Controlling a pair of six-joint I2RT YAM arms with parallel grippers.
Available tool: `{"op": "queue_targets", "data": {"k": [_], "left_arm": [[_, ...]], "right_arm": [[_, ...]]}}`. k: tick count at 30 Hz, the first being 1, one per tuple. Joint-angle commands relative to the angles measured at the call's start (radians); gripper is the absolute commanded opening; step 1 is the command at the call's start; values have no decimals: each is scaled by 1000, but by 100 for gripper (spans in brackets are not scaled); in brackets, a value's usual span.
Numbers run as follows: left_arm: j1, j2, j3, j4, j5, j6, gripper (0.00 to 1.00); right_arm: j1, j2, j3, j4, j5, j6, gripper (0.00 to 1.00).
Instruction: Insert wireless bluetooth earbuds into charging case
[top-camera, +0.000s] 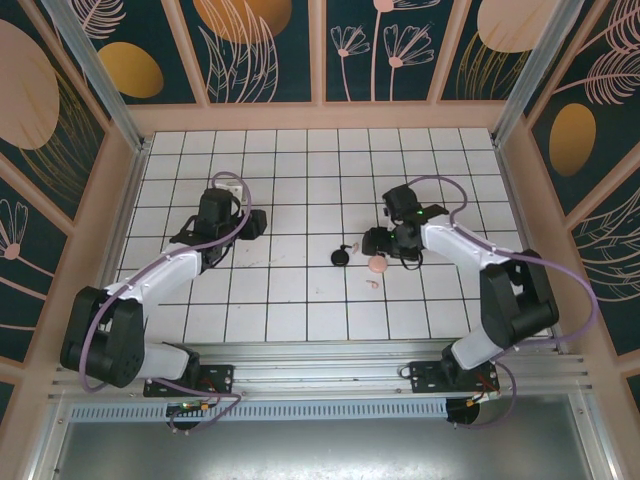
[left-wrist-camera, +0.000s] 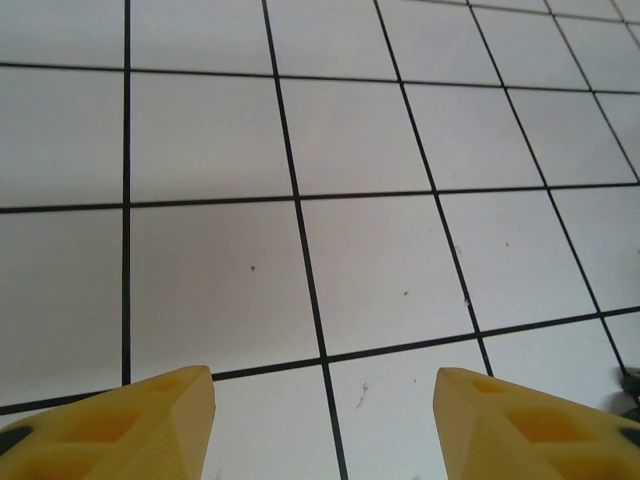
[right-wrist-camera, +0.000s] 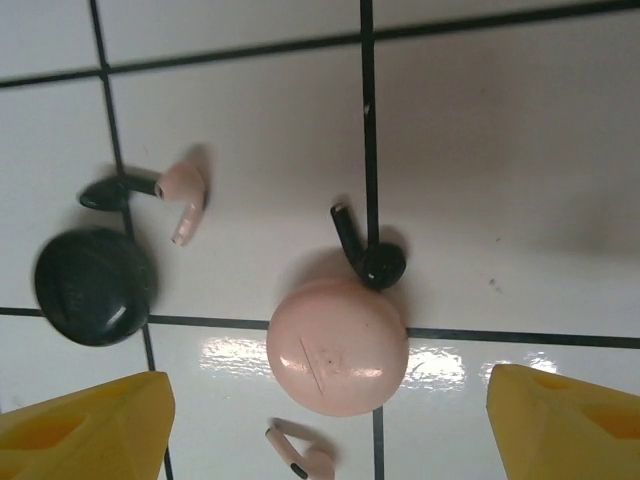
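The right hand (right-wrist-camera: 325, 400) hovers spread wide over loose pink earbuds (right-wrist-camera: 185, 190) and a seemingly shut pink case (right-wrist-camera: 337, 345), nothing yet grasped; the next move likely calls for a fine, centred pinch.

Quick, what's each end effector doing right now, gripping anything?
Left end effector: open, holding nothing.
Right end effector: open, holding nothing.
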Motion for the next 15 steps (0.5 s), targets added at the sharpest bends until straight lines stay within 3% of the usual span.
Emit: {"op": "queue_targets", "data": {"k": [1,15], "left_arm": [[-7,9,-10,-14,9,-18,60],[-8,28,-13,-21,-11,-8,61]], "right_arm": [[15,50,63,-66,46,29,79],[50,189,118,-105,72,28,67]]}}
